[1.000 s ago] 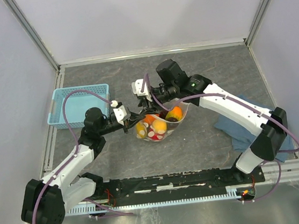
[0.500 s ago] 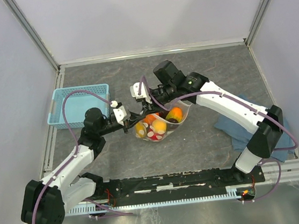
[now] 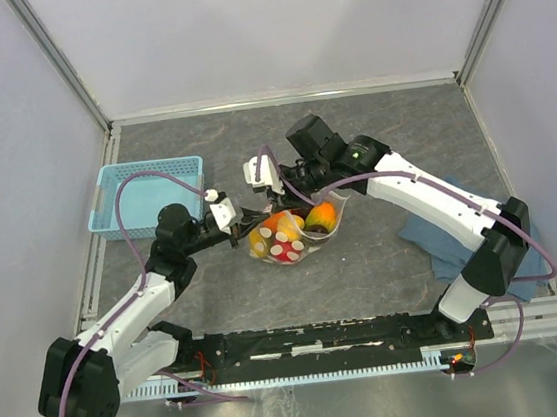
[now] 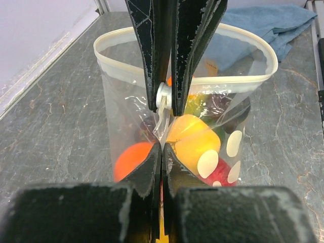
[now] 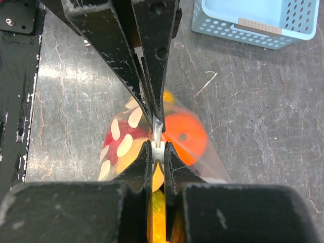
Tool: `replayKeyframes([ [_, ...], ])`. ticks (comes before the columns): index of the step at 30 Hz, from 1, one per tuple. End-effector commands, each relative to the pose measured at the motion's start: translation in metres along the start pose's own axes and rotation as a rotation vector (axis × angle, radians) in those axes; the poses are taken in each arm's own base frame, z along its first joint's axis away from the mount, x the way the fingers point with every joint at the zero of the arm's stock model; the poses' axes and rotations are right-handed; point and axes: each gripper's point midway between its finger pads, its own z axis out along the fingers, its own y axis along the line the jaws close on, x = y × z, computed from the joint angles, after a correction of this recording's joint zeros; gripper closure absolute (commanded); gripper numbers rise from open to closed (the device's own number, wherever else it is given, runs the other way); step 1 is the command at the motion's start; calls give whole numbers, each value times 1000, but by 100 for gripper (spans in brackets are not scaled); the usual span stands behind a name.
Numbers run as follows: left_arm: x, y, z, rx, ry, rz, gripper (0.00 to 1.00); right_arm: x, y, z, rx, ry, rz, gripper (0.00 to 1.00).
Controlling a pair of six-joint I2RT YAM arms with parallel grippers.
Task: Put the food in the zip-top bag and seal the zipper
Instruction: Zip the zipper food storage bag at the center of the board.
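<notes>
I see the zip-top bag (image 3: 284, 240) near the middle of the table (image 3: 391, 135), held between the two arms, with the food (image 4: 195, 139) inside it. An orange piece, a yellow one and a red one show through the clear wall and its white spots. The left gripper (image 4: 162, 152) is fully closed - its fingers pinch the thin film of the near wall just under the mouth. The right gripper (image 5: 158, 151) comes from the far side, and its fingers stand almost together, with the pale zipper (image 4: 243, 78) clamped between them, directly above the other grip. The two pairs of fingertips nearly touch each other.

In the left wrist view the mouth is not sealed: the strip makes a wide open loop. I cannot tell whether the bottom of the pouch rests on the surface or hangs free.

The light-blue basket (image 3: 146, 195) sits to the left, well apart from the bag, and a blue cloth (image 3: 443, 235) lies to the right, partly under the right arm.
</notes>
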Motion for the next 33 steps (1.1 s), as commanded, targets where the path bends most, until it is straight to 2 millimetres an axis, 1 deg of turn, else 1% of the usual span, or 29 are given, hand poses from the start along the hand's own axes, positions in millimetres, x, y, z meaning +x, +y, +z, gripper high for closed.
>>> replayKeyframes([
  [1, -8, 10, -5, -59, -29, 35, 97, 4, -14, -26, 122, 26, 11, 98],
  [3, -10, 10, -4, -57, -34, 27, 97, 0, -13, -27, 118, 8, 21, 98],
  [4, -11, 10, -4, -52, -36, 23, 95, -5, -10, -26, 102, -14, 24, 98],
  [9, -19, 4, -1, 3, -52, 40, 70, -21, -5, -21, 62, -79, 24, 98],
  [12, -24, 4, -1, 9, -62, 60, 60, -26, -4, -19, 50, -87, 22, 98],
  [16, -29, 4, 1, 24, -74, 72, 55, -30, -2, -15, 36, -94, 16, 98],
  [19, -36, 4, 4, 48, -87, 78, 55, -34, 0, -12, 23, -98, 11, 98],
  [24, -43, 3, 11, 100, -100, 69, 56, -39, 3, -8, 5, -96, -1, 98],
  [27, -45, 1, 13, 124, -103, 57, 60, -40, 2, -8, 6, -95, -7, 98],
  [28, -46, 1, 13, 127, -105, 57, 66, -40, 2, -8, 7, -96, -7, 98],
  [30, -47, 0, 13, 129, -108, 55, 82, -38, 1, -7, 10, -87, -8, 98],
  [32, -50, 1, 11, 121, -114, 59, 96, -33, 0, -7, 17, -67, -7, 98],
  [33, -52, 0, 10, 116, -120, 60, 97, -31, 0, -7, 23, -55, -7, 98],
])
